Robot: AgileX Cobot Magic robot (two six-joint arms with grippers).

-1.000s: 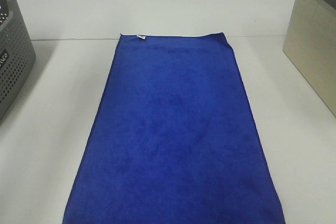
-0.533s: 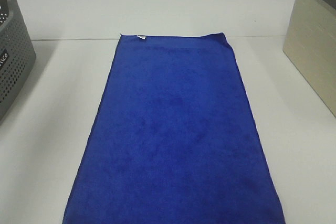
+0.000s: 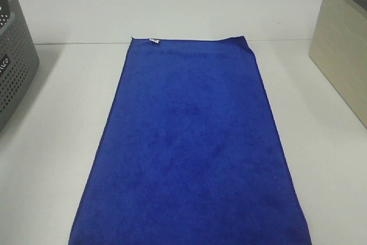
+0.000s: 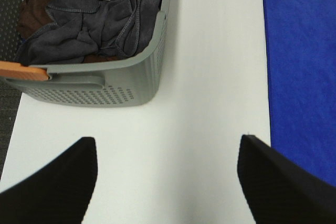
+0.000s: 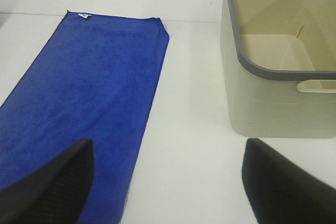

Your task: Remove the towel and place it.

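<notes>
The towel [image 3: 189, 147] lies spread flat on the white table [image 3: 51, 142], its short tagged edge at the far end, where the small white tag [image 3: 153, 41] sits near one corner; the near end runs out of the high view. To the left of the towel, well apart from it, stands the grey perforated basket [image 3: 14, 67], which the left wrist view shows already holding grey and brown cloths; to the right of the towel, also apart, stands the beige bin [image 3: 344, 55], which the right wrist view shows empty. Neither arm appears in the high view. The left gripper [image 4: 168, 182] hangs with its fingers spread wide and nothing between them, over bare table between the grey perforated basket and the towel's left long edge. The right gripper [image 5: 168, 184] is likewise spread and empty, over bare table beside the towel's right long edge, with one finger over the cloth's margin and the beige bin beyond the other. Likely hazards, as judged from this layout: a flat, plush cloth offers no raised fold, so fingers closing on it may slip off or pinch only the pile; a one-sided lift would leave most of the length trailing, and the trailing end could drag across the table or hang over a container rim.
</notes>
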